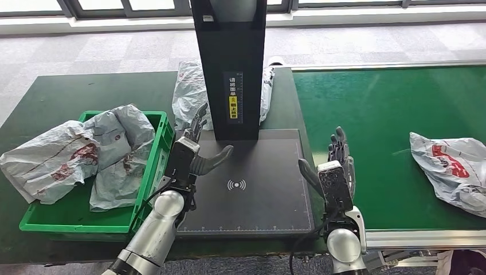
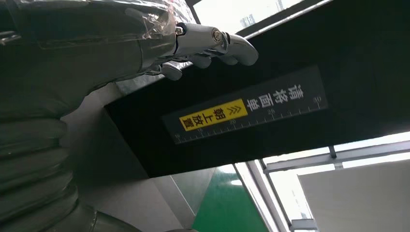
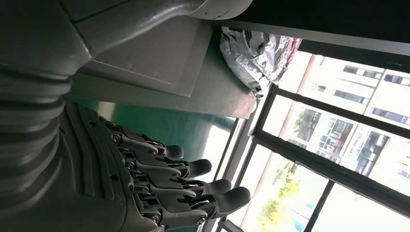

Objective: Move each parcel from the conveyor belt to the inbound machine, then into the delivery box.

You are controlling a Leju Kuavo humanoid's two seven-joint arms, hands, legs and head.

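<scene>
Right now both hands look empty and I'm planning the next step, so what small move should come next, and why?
Probably swing the right hand rightward toward the crumpled grey plastic parcel with red print on the green conveyor belt. Both hands hold nothing with fingers apart, the left hand hovers by the black scanner pad, which is bare, and that parcel lies on the right arm's side.

The dark green table (image 1: pixel 69 91) carries a green crate (image 1: pixel 150 172), the black scanner base (image 1: pixel 252 189) and a grey parcel (image 1: pixel 189 94).
</scene>
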